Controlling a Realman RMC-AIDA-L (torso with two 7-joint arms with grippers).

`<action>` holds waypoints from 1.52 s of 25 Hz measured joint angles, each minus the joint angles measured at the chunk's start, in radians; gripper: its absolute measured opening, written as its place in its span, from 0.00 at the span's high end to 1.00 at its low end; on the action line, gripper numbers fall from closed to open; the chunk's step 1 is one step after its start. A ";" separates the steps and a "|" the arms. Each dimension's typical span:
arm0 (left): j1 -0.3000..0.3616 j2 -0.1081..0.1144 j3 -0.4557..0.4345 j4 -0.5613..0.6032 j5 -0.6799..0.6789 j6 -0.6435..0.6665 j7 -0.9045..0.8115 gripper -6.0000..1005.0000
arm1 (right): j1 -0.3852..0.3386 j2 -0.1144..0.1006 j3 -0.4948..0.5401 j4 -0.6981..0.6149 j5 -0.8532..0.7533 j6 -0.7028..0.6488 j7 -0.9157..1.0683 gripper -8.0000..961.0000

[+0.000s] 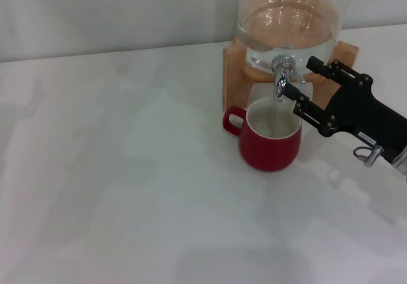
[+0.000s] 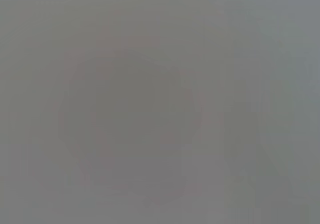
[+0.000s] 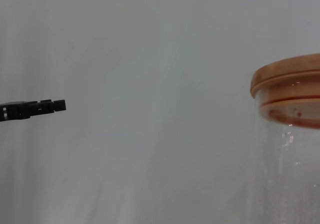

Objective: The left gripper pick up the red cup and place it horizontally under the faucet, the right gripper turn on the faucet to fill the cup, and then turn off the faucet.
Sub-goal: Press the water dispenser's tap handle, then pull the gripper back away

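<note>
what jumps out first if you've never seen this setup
The red cup stands upright on the white table, right under the chrome faucet of a big glass jar on a wooden stand. The black right gripper reaches in from the right, its open fingers on either side of the faucet. The left gripper is out of sight.

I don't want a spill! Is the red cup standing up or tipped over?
Standing up. The red cup sits upright on the table, its opening facing up under the faucet, with the right pincer at the faucet.
</note>
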State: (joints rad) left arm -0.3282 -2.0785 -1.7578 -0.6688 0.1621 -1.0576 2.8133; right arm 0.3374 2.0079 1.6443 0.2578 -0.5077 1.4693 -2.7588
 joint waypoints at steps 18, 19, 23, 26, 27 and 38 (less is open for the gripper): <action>0.000 -0.002 0.000 0.000 -0.001 0.002 0.000 0.14 | -0.007 -0.002 0.000 0.000 0.016 -0.001 0.000 0.37; -0.001 -0.002 0.000 0.000 -0.001 0.002 0.000 0.14 | -0.008 -0.002 0.000 0.000 0.016 -0.001 0.000 0.37; -0.003 -0.002 0.000 0.000 -0.001 0.004 0.000 0.14 | -0.008 -0.002 0.000 0.000 0.016 -0.001 -0.001 0.37; -0.010 -0.002 0.000 0.006 -0.001 0.004 0.000 0.14 | -0.008 -0.002 0.000 0.000 0.021 -0.001 -0.002 0.37; -0.011 -0.002 0.000 0.008 -0.001 0.004 0.000 0.14 | -0.008 -0.002 0.000 0.000 0.023 -0.001 -0.002 0.37; -0.014 0.000 -0.005 0.011 -0.001 0.004 0.000 0.14 | -0.008 -0.002 0.000 0.000 0.025 -0.001 0.001 0.37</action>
State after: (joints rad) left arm -0.3421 -2.0788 -1.7625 -0.6580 0.1610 -1.0536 2.8133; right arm 0.3297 2.0064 1.6443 0.2577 -0.4829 1.4680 -2.7581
